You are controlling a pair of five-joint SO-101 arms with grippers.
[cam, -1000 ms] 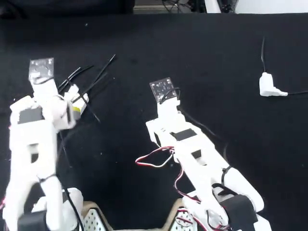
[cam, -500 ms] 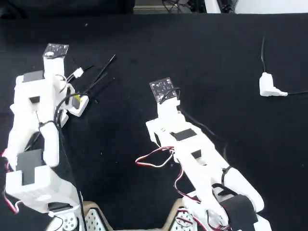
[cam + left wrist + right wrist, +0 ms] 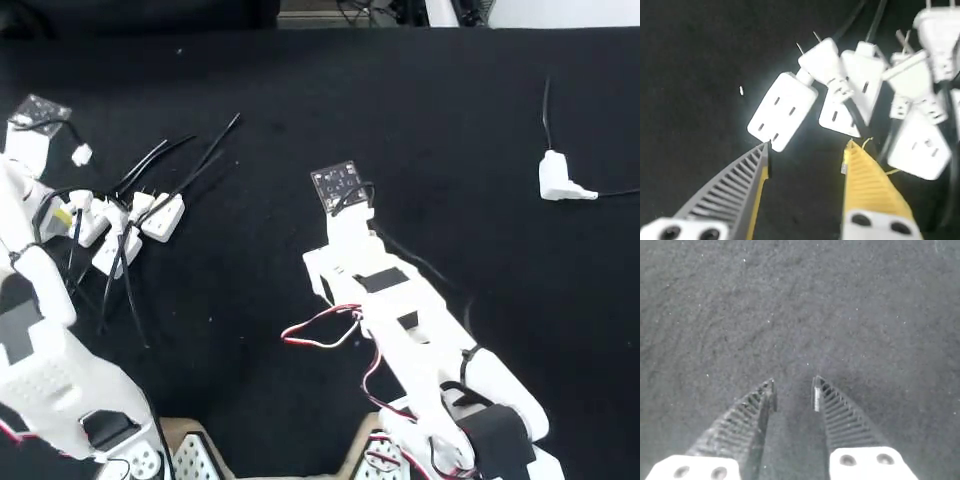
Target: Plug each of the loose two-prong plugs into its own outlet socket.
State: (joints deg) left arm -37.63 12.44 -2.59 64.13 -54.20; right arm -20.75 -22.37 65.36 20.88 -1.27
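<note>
A cluster of white two-prong plugs and outlet sockets [image 3: 130, 225] with black cables lies at the table's left. In the left wrist view my left gripper [image 3: 806, 149] is open just short of a white outlet socket [image 3: 782, 110], its grey and yellow fingers apart and holding nothing. Two-prong plugs [image 3: 822, 60] lie tangled beside that socket, and another socket [image 3: 922, 147] sits further along. My right gripper [image 3: 793, 385] hovers open over bare black mat. Another white plug [image 3: 560, 178] with its cable lies alone at the far right.
The left arm [image 3: 30, 260] stands along the table's left edge. The right arm [image 3: 400, 320] stretches up the middle, with its camera board [image 3: 338, 185] at the tip. Loose black cables [image 3: 190, 160] fan out behind the cluster. Black mat covers the table.
The left arm has swung from over the plug cluster out to the left edge, uncovering the plugs and sockets. The right arm has stayed put.
</note>
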